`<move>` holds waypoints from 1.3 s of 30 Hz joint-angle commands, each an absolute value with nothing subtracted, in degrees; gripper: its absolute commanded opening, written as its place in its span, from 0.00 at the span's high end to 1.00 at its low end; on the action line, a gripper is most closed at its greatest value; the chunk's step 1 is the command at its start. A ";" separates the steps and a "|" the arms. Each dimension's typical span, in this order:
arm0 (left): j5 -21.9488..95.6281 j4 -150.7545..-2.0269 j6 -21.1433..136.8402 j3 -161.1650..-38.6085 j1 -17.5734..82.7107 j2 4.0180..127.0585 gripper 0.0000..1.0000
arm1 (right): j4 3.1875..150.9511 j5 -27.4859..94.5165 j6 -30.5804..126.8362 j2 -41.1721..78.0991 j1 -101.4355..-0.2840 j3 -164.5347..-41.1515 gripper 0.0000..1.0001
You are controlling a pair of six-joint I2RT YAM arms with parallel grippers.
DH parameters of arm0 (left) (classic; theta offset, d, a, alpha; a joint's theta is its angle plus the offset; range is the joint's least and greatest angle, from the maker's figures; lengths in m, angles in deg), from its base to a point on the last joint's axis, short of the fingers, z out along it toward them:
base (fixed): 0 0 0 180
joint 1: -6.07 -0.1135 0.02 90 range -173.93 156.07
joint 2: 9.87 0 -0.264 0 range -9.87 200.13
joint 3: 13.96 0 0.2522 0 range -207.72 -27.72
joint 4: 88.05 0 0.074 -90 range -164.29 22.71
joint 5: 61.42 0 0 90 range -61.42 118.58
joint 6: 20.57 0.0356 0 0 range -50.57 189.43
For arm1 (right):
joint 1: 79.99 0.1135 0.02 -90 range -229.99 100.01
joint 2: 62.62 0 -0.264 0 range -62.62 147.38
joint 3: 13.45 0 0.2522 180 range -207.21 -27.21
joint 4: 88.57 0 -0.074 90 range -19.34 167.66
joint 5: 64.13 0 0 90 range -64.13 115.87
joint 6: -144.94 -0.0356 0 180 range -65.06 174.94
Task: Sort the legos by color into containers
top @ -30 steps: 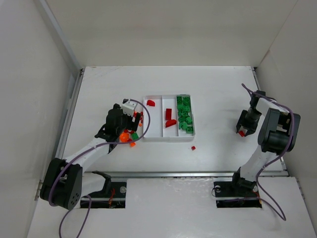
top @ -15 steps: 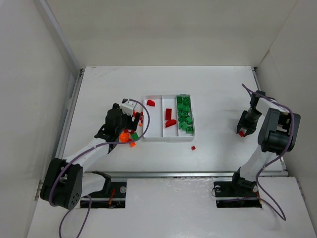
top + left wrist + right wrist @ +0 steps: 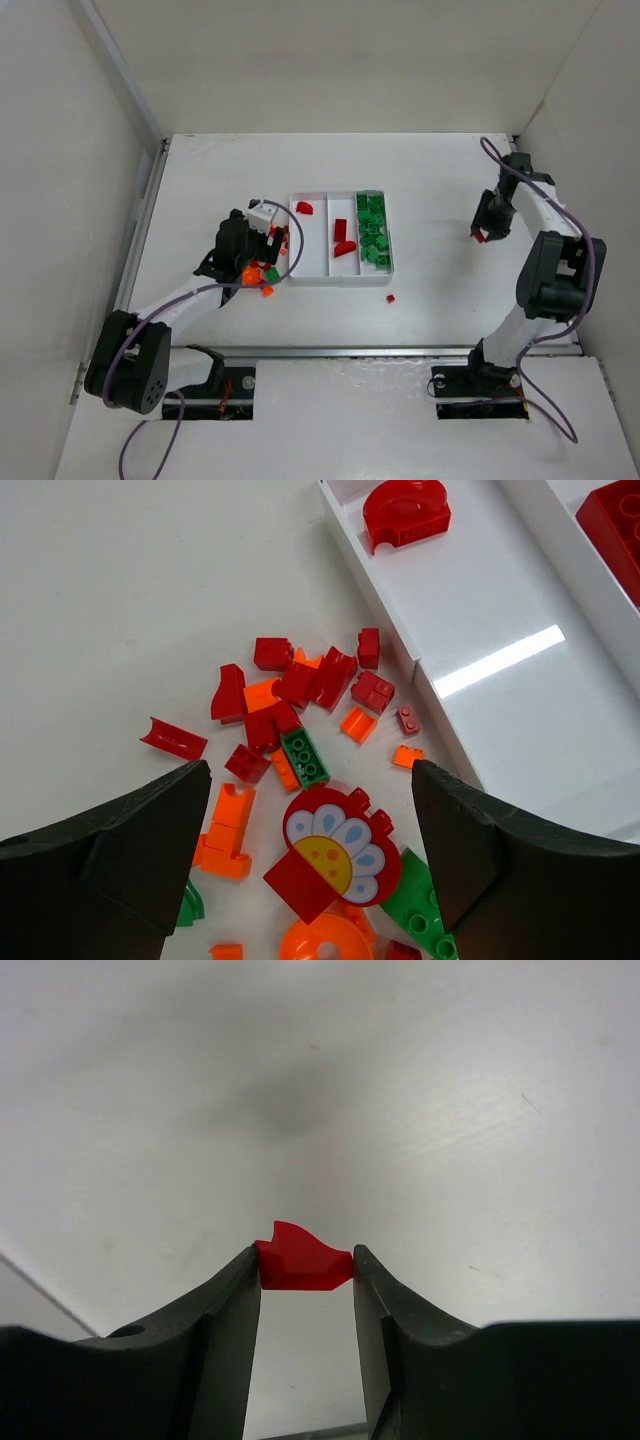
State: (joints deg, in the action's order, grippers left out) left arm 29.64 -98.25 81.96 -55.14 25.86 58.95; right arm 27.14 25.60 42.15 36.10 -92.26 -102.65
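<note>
Legos [image 3: 300, 730], tiny red, orange and green pieces, lie heaped on the desk [image 3: 430, 180] beside the left wall of the white tray [image 3: 520, 710], below the left gripper [image 3: 310, 770], jaws spread wide. Near the desk's right edge, the right gripper [image 3: 305, 1260] pinches one red piece [image 3: 303, 1257].

Left claw [image 3: 310, 770] gapes low; right claw [image 3: 305, 1272], arm outstretched, pinches a red lego [image 3: 300, 1255].
</note>
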 commanded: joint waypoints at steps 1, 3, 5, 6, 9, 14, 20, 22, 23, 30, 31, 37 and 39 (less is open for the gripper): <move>30.34 -99.42 80.68 -59.17 26.72 61.31 0.21 | 25.99 24.56 40.26 33.54 -84.15 -109.90 0.78; 32.77 -98.63 80.68 -61.80 26.72 63.07 0.21 | 25.99 24.03 39.74 35.81 -80.09 -115.78 0.78; 33.41 -98.63 82.25 -63.48 26.72 64.48 0.21 | 25.37 24.03 39.22 37.48 -74.14 -121.30 0.78; 32.72 -98.63 82.26 -64.36 26.72 65.36 0.21 | 25.37 24.99 38.43 39.23 -72.27 -122.73 0.78; 31.65 -96.53 85.50 -69.27 26.72 67.73 0.22 | 28.44 28.50 38.42 43.44 -64.80 -126.60 0.78; 32.44 -94.59 86.04 -74.37 26.72 71.34 0.27 | 31.95 34.04 38.42 50.05 -57.41 -130.30 0.78; 36.83 -93.97 91.48 -79.83 26.72 77.84 0.31 | 36.88 44.67 39.03 57.42 -55.29 -134.77 0.75; 37.37 -93.97 93.06 -80.36 26.72 78.98 0.31 | 36.88 46.17 39.56 59.45 -55.29 -136.80 0.73; 37.37 -93.97 93.59 -81.15 26.72 79.77 0.31 | 36.88 46.18 39.56 61.03 -55.29 -138.55 0.71; 40.62 -93.01 100.01 -84.31 26.72 83.82 0.28 | 35.84 47.76 41.41 65.69 -55.29 -143.21 0.41; 41.14 -93.01 100.62 -85.28 26.72 84.35 0.28 | 35.22 47.76 42.02 65.70 -55.29 -144.01 0.36; 45.53 -89.78 103.08 -90.55 26.72 87.86 0.27 | 33.90 47.76 42.55 64.75 -55.82 -145.86 0.21; 49.57 -87.57 104.66 -93.01 26.72 88.39 0.27 | 33.90 48.29 42.55 63.69 -56.52 -145.86 0.19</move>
